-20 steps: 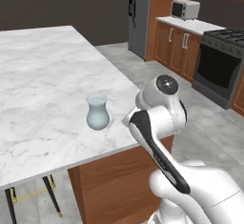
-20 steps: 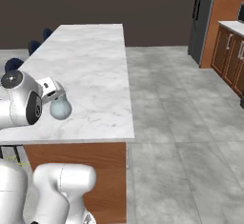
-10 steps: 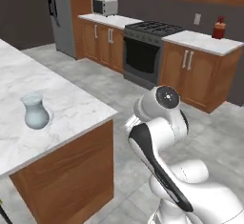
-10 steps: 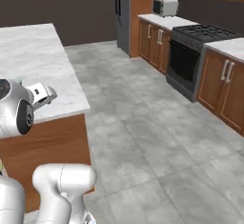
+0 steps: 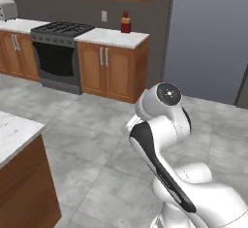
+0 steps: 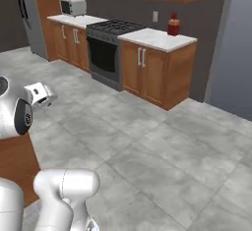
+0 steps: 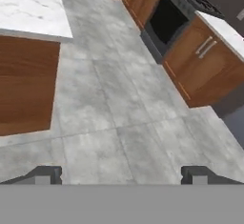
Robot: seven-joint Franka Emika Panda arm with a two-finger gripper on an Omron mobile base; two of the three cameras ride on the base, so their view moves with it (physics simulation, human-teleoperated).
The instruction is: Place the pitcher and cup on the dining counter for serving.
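We read the gripper in the hand view as spread wide and holding nothing, with grey floor tile between its two dark tips. That same view gives us a corner of the dining counter, with its white veined marble top over the brown wood side, at upper left. In the left base view we see only a marble corner of it at the lower left edge. In the right base view a strip of its brown wood base appears behind the arm.

The right base view shows a toaster on the far counter left of the black stove, and a red bottle on the cabinet top beside the stove. The left base view shows the same bottle and stove.

Between the counter's edge and the wall cabinets we see a broad stretch of bare tiled floor.
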